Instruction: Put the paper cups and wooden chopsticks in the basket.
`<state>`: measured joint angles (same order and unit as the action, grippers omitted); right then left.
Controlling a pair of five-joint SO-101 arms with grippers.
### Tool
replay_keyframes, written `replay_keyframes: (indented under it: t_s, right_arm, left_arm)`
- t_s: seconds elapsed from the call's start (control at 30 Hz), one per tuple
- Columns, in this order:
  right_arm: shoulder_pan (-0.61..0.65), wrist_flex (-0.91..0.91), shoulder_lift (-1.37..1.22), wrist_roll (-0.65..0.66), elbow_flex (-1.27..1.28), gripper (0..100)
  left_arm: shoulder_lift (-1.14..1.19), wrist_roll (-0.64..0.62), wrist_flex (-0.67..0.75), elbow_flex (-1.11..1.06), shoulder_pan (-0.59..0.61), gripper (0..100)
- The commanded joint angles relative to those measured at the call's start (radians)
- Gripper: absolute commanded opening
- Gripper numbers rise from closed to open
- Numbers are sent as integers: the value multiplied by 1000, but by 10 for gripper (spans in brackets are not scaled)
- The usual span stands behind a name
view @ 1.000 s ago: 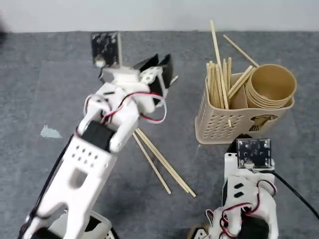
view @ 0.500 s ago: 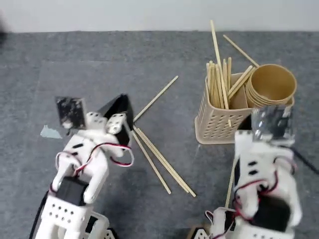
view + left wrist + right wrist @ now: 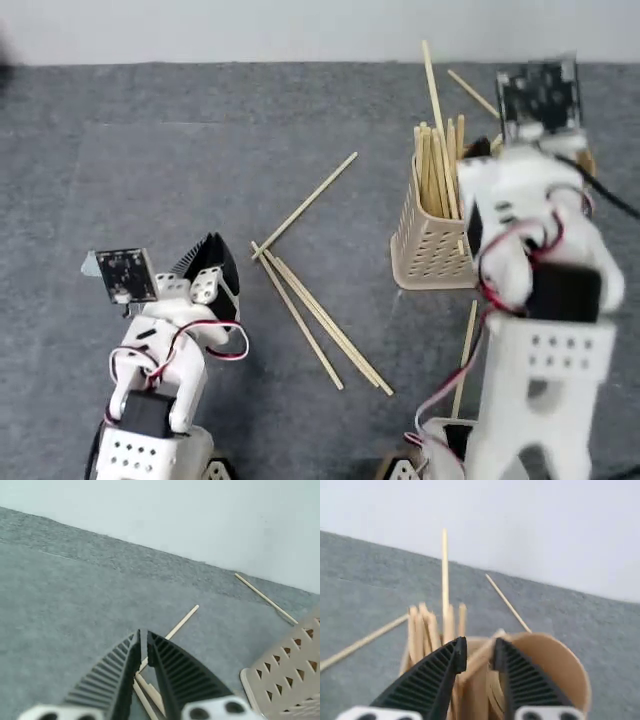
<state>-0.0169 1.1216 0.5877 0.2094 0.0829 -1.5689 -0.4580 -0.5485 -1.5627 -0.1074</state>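
The beige perforated basket (image 3: 425, 245) stands right of centre with several wooden chopsticks (image 3: 437, 165) upright in it. My right arm (image 3: 530, 200) stretches over the basket and covers most of the stacked paper cups (image 3: 555, 670). The right gripper (image 3: 480, 652) hangs open just above the basket, and a leaning chopstick shows through the gap. On the table lie one slanting chopstick (image 3: 305, 205) and a few more side by side (image 3: 325, 320). My left gripper (image 3: 214, 243) sits low at the left, shut and empty, pointing at the slanting chopstick (image 3: 180, 625).
Another chopstick (image 3: 463, 345) lies beside the right arm's base. One more (image 3: 507, 602) rests on the grey mat behind the basket, near the white wall. The basket's corner (image 3: 290, 675) shows to one side of the left gripper.
My left arm has pulled back toward its base, leaving the slanting chopstick on the mat. The right arm has risen from its base and swung out over the basket.
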Motion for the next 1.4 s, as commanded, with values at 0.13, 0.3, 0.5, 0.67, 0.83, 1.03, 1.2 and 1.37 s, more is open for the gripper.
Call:
replay_keyframes:
  t_s: [0.13, 0.3, 0.5, 0.67, 0.83, 1.03, 1.2, 1.37]
  right_arm:
    - [88, -2, -314, -52, -342, 186]
    - [124, -5, -522, -48, -508, 186]
    - [116, -5, -728, -46, -667, 186]
    - [96, -4, -855, -44, -784, 182]
    - [87, 5, -917, -12, -868, 72]
    - [81, 73, -914, 135, -872, 10]
    - [65, 232, -843, 137, -957, 10]
    - [68, 383, -748, 137, -1017, 10]
  left_arm:
    - [-206, -5, 23, -124, 9, 25]
    - [-250, -5, -57, -120, 2, 26]
    - [-250, -5, -61, -120, 3, 26]
    - [-250, -5, -63, -120, 3, 26]
    - [-250, -5, -78, -120, 2, 26]
    - [-250, -5, -81, -120, 2, 26]
    - [-250, -5, -81, -120, 2, 26]
    - [-250, -5, -81, -120, 2, 26]
